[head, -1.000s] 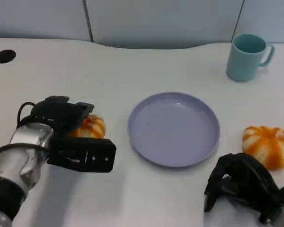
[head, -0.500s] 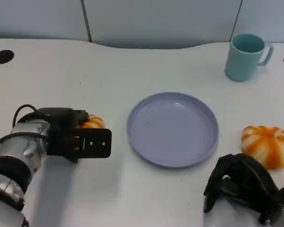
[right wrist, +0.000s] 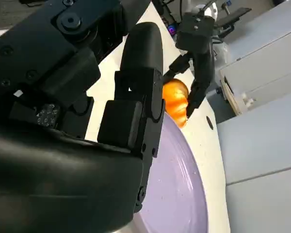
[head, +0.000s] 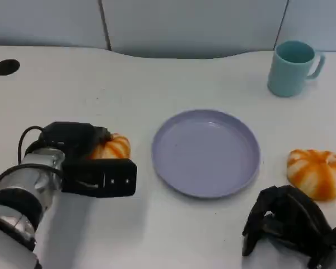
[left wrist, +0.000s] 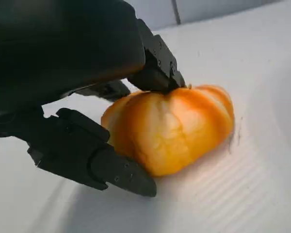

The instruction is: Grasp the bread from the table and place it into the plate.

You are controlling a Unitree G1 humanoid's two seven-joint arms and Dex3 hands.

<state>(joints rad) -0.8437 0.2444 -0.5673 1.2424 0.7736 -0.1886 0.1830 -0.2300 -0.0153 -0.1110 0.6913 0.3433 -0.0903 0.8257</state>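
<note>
An orange, pumpkin-shaped bread point(head: 114, 148) lies on the white table left of the empty lilac plate point(head: 206, 154). My left hand point(head: 83, 162) is closing around it. In the left wrist view a finger point(left wrist: 157, 63) presses on the top of the bread point(left wrist: 174, 128) and the thumb point(left wrist: 94, 158) lies against its near side, while the bread's underside still touches the table. My right hand point(head: 285, 224) rests at the front right with its fingers curled in and nothing in them. The right wrist view shows the plate point(right wrist: 179, 194) and, beyond it, the bread point(right wrist: 176, 101) under my left hand point(right wrist: 198, 46).
A second orange bread point(head: 318, 172) lies right of the plate, just beyond my right hand. A teal mug point(head: 293, 67) stands at the back right. Black round holes point(head: 6, 66) mark the table's back edge.
My left hand has drawn in around the bread, and the bread has shifted slightly toward the plate. The right hand has stayed where it was.
</note>
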